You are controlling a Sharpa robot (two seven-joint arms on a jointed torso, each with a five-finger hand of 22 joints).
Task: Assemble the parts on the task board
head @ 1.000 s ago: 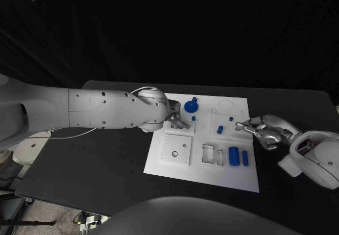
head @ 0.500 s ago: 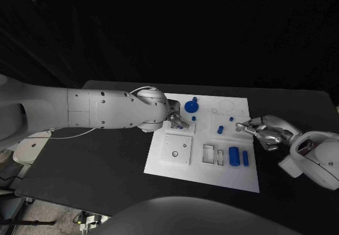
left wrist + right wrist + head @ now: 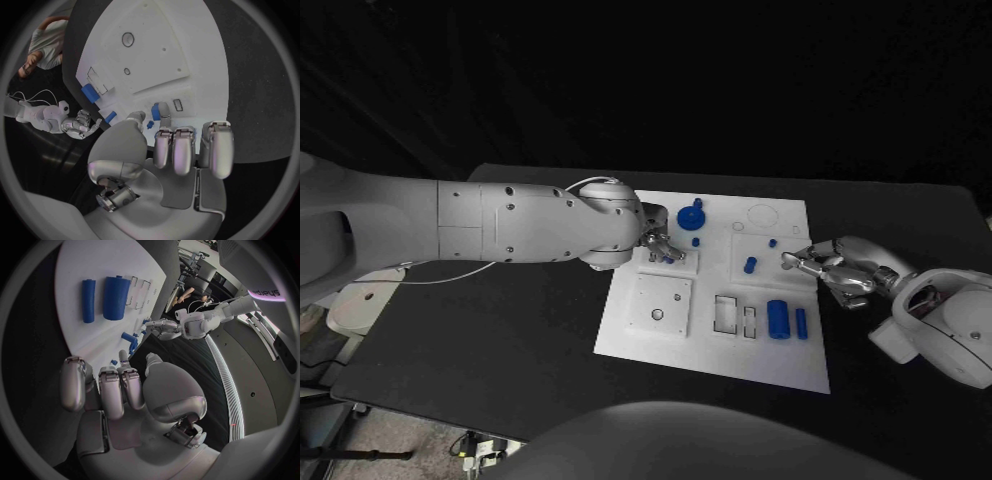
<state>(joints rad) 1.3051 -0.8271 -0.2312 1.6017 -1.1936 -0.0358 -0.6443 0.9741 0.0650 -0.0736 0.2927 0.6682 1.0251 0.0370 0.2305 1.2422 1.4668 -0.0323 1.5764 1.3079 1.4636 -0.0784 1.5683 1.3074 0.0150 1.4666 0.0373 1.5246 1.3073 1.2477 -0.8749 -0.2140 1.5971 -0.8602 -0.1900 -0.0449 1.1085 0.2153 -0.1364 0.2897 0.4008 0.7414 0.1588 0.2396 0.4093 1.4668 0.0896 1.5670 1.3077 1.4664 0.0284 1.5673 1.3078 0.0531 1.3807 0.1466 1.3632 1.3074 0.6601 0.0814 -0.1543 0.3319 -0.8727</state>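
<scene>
Here the left hand (image 3: 664, 248) hangs over the upper left part of the task board (image 3: 711, 355), pinching a small blue part (image 3: 155, 113) between thumb and fingertip while its other fingers (image 3: 177, 149) lie side by side, curled in toward the palm. The right hand (image 3: 829, 268) sits at the board's right edge with fingers curled inward; whether anything is pinched in it I cannot tell. Outward from the left hand, a round blue knob (image 3: 691, 214) stands near the board's far edge, and a tiny blue peg (image 3: 695, 241) sits just beside the fingertips. Between the hands lies a short blue piece (image 3: 749, 265), its long axis running roughly toward and away from the robot. Nearer the robot, a thick blue cylinder (image 3: 777, 319) and a thin blue rod (image 3: 800, 322) lie side by side, parallel, long axes also pointing away from the robot, next to two rectangular recesses (image 3: 727, 314). A raised square plate (image 3: 658, 304) with a hole occupies the board's near left. Black table (image 3: 488, 350) lies open around the board.
</scene>
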